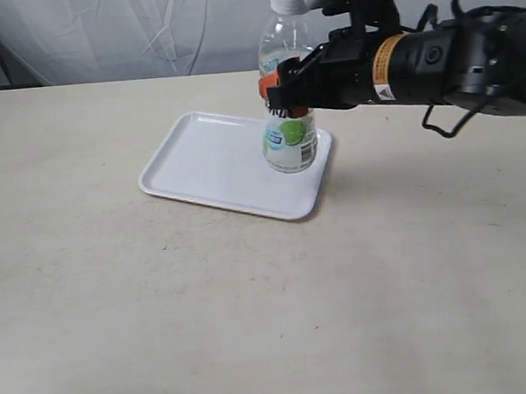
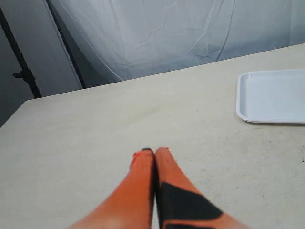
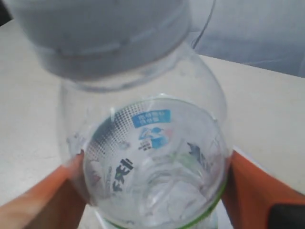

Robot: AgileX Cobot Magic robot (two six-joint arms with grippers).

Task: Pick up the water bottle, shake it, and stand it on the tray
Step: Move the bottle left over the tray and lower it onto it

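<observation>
The step in hand looks like the last one: standing the water bottle (image 1: 291, 144) on the tray (image 1: 205, 161). In the exterior view the bottle is upright, cap up, over the right end of the tray, just right of the frame's centre. Its base is still in the air, well above the tray.

The right gripper (image 1: 283, 92) reaches in from the right edge of the frame and grasps the bottle around its middle. In the right wrist view the orange fingers (image 3: 250, 183) sit one on each side of the clear wall, spread to the bottle's width and pressed against it.

The next move probably calls for lowering the bottle and making sure the base sits flat. The fingers should then part gently and the arm draw back toward the right, so it does not drag the bottle or tip it over the near rim.

The left gripper (image 2: 155, 153) has its fingertips together, holding nothing, over the bare table (image 1: 116, 311) well apart from the tray.
</observation>
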